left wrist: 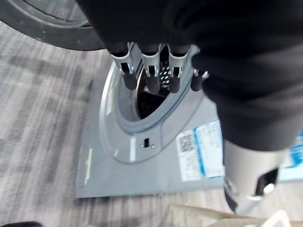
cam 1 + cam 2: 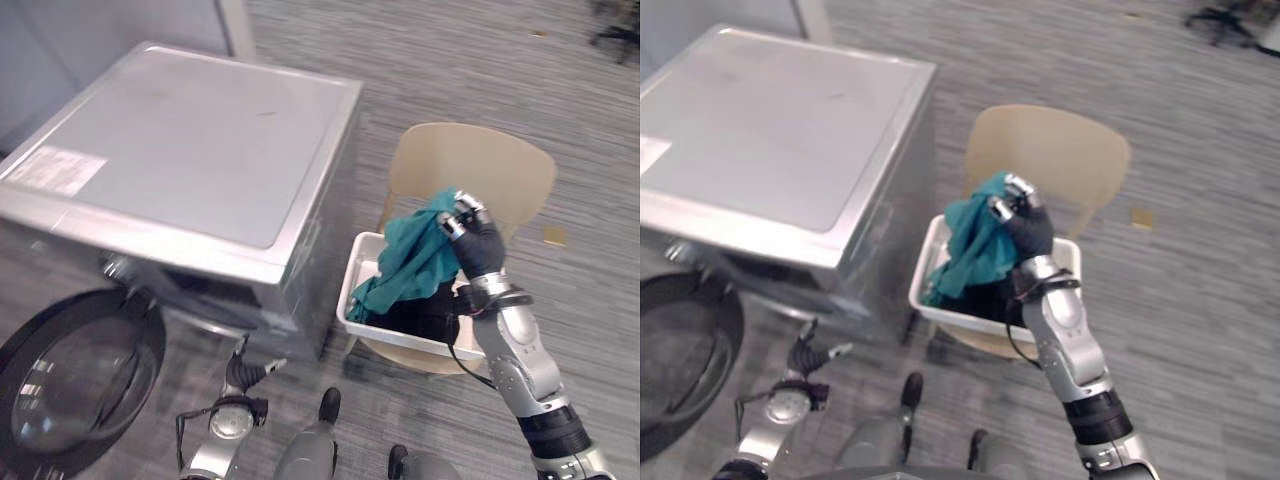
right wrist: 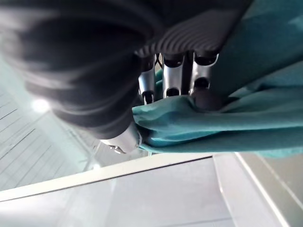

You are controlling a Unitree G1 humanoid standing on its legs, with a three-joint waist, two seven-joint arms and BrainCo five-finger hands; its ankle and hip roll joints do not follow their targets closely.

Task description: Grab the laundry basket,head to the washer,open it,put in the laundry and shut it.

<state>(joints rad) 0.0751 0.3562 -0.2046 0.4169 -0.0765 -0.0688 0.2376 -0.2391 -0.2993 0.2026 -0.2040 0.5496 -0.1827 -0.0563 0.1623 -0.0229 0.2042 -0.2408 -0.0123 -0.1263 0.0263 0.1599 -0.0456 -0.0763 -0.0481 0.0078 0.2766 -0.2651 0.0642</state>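
A teal cloth (image 2: pixel 415 262) is pinched in the curled fingers of the right robot hand (image 2: pixel 470 237) and is lifted above the white laundry basket (image 2: pixel 358 270), which is set on a beige chair (image 2: pixel 480 165) beside the washer (image 2: pixel 180 160). The washer door (image 2: pixel 75 375) is swung open. The left robot hand (image 2: pixel 245 372) is held low before the washer, its fingers relaxed.

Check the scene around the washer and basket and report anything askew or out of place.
Nothing looks damaged or spilled. The white laundry basket sits on a tan chair, level. The right robot hand holds a teal cloth lifted above it, part trailing inside. The washer door hangs open. The left robot hand is low, holding nothing.
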